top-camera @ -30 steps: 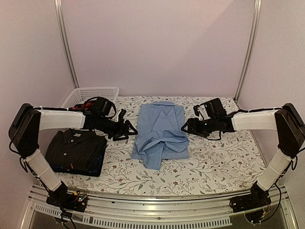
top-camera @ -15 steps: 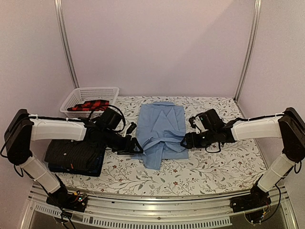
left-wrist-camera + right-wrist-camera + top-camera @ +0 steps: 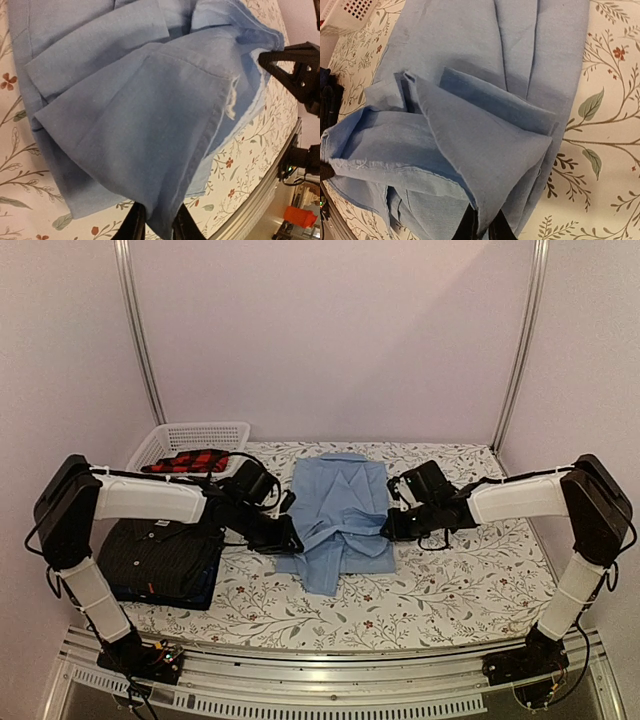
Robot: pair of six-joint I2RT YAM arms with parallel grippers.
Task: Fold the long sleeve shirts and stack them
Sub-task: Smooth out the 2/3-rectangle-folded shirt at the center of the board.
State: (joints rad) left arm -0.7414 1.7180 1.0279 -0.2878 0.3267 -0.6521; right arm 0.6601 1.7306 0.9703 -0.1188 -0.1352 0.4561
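The blue shirt [image 3: 340, 502] lies in the middle of the table [image 3: 470, 580], collar toward the far wall, its sides folded in to make a long strip, the near end rumpled with loose layers. The left gripper [image 3: 291, 537] sits at the shirt's left edge near the lower end. In the left wrist view its fingers [image 3: 134, 226] stand close together with a hanging fold of blue cloth pinched between them. The right gripper [image 3: 387, 527] sits at the opposite edge, about level with the left one. In the right wrist view its fingers [image 3: 469, 226] are nearly closed on a folded corner of the same shirt, which is lifted a little off the cloth beneath. On the left of the table the black shirt [image 3: 160, 552] lies folded on top of the navy shirt [image 3: 203, 587], of which only a strip shows at the near right corner; this stack is well apart from the blue shirt. Behind it, at the far left corner, stands the basket [image 3: 160, 440] with a red and black plaid cloth [image 3: 190, 461] in it.
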